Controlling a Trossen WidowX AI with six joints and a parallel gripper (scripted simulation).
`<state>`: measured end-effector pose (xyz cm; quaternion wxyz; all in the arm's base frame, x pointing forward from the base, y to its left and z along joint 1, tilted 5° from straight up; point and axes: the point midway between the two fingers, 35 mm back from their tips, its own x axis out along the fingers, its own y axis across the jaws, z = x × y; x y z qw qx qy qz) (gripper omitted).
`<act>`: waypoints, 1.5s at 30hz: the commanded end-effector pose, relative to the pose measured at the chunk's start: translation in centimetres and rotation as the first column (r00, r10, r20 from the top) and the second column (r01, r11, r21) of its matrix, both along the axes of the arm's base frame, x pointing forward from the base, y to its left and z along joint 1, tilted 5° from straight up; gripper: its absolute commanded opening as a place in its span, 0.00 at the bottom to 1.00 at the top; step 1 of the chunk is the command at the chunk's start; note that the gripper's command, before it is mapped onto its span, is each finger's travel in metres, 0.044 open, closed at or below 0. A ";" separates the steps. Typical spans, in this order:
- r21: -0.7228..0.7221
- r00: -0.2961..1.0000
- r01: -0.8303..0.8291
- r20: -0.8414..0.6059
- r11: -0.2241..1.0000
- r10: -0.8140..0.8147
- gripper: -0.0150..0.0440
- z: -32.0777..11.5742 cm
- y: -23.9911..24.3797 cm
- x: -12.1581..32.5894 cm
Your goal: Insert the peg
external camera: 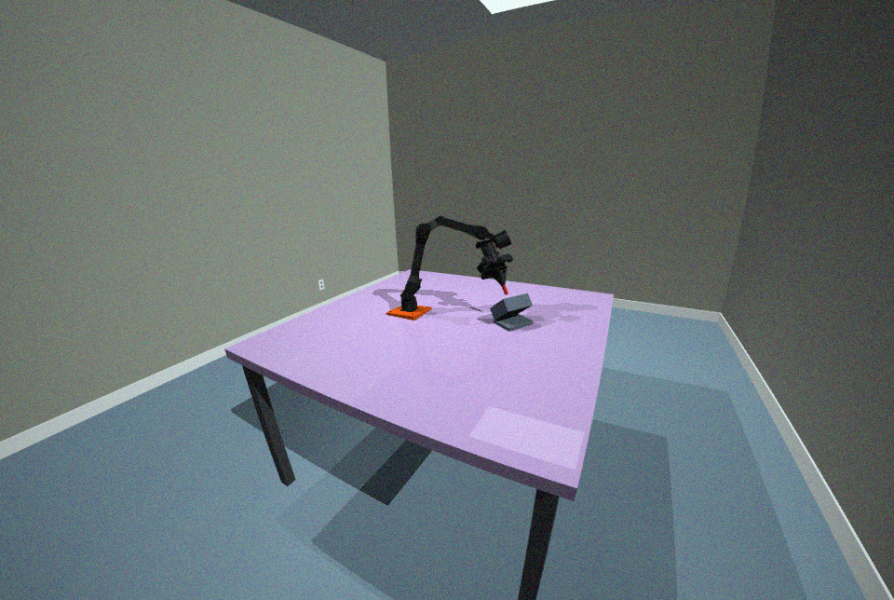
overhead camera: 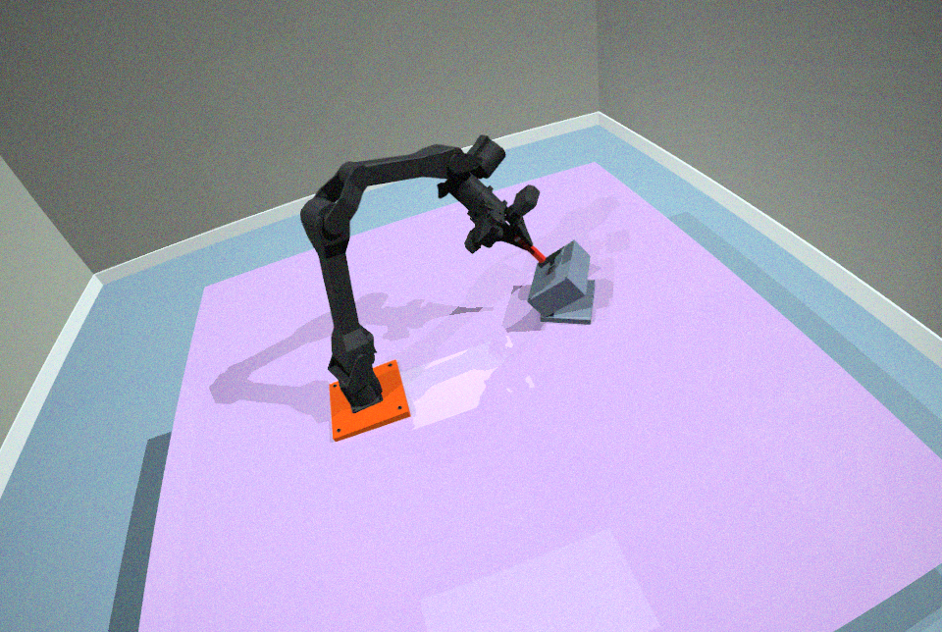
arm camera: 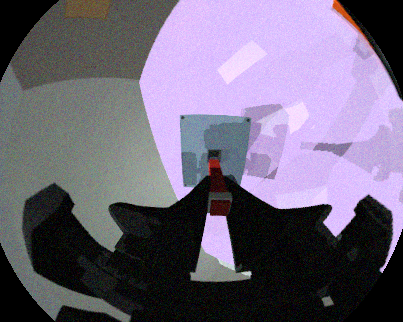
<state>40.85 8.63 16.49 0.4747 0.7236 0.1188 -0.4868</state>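
Observation:
The red square-sided peg (overhead camera: 537, 253) (external camera: 505, 289) (arm camera: 215, 168) is tilted, with its lower end pointing at the sloped panel. My gripper (overhead camera: 525, 241) (external camera: 502, 281) (arm camera: 216, 180) is shut on its upper part. The blue-grey panel block (overhead camera: 560, 288) (external camera: 510, 306) (arm camera: 192, 134) leans on its base. In the wrist view the dark square hole (arm camera: 214, 153) shows just beyond the peg's lower end, which overlaps the hole's near edge. The end is at or just above the face; whether it touches, or has entered at all, I cannot tell. Most of the peg's length is outside the hole.
The panel stands on a flat grey foot (overhead camera: 567, 321) (external camera: 513, 323) on the purple table (overhead camera: 636, 447) (external camera: 391, 367). The arm's orange base plate (overhead camera: 393, 387) (external camera: 421, 311) lies to the left of the panel in the top and exterior views. Shadows of arm and panel fall on the table.

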 end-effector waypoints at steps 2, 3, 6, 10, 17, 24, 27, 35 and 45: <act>-0.004 1.000 -0.002 -0.007 1.000 0.002 0.25 -0.8 -0.3 0.3; -0.004 1.000 -0.002 -0.007 1.000 0.002 0.25 -0.9 -0.3 0.4; -0.004 1.000 -0.002 -0.007 1.000 0.002 0.25 -1.1 -0.4 0.5; -0.004 1.000 -0.002 -0.007 1.000 0.002 0.25 -1.4 -0.5 0.7; -0.004 1.000 -0.002 -0.007 1.000 0.002 0.25 -1.9 -0.7 0.8; -0.003 1.000 0.001 0.003 1.000 -0.001 0.25 -1.4 -0.6 0.9; -0.003 1.000 0.001 0.003 1.000 -0.001 0.25 -1.4 -0.6 0.9; -0.003 1.000 0.001 0.003 1.000 -0.001 0.25 -1.4 -0.6 0.8; -0.003 1.000 0.001 0.002 1.000 -0.001 0.25 -1.6 -0.5 0.6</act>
